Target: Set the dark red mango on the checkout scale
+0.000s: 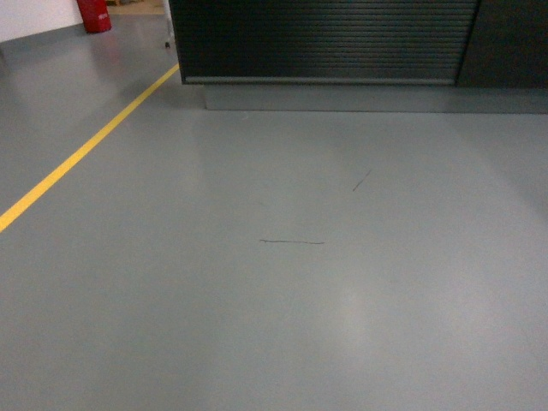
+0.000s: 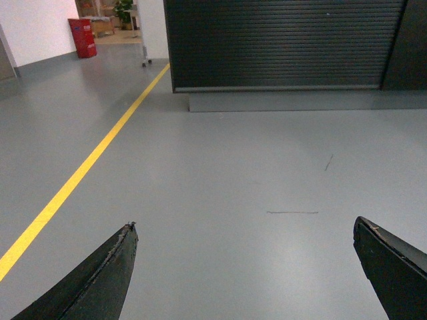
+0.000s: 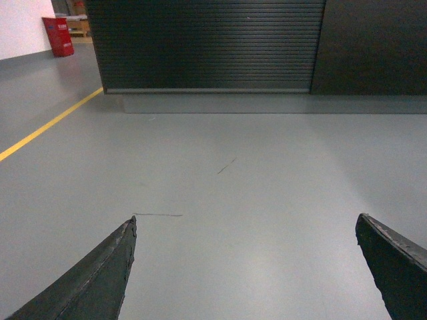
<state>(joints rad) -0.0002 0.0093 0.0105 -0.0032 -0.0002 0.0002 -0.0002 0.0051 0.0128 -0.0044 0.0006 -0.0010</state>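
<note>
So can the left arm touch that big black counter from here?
Probably not. The left gripper hangs open over bare grey floor, and the checkout's ribbed front sits well beyond it. Nothing blocks the way; the robot would likely have to roll closer first.

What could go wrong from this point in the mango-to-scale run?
1. Both the left gripper and right gripper are open and empty, and no mango or scale shows in any view, so the robot may reach the counter with nothing to place.
2. Only the ribbed front of the checkout is visible; driving straight on risks bumping its grey plinth.
</note>
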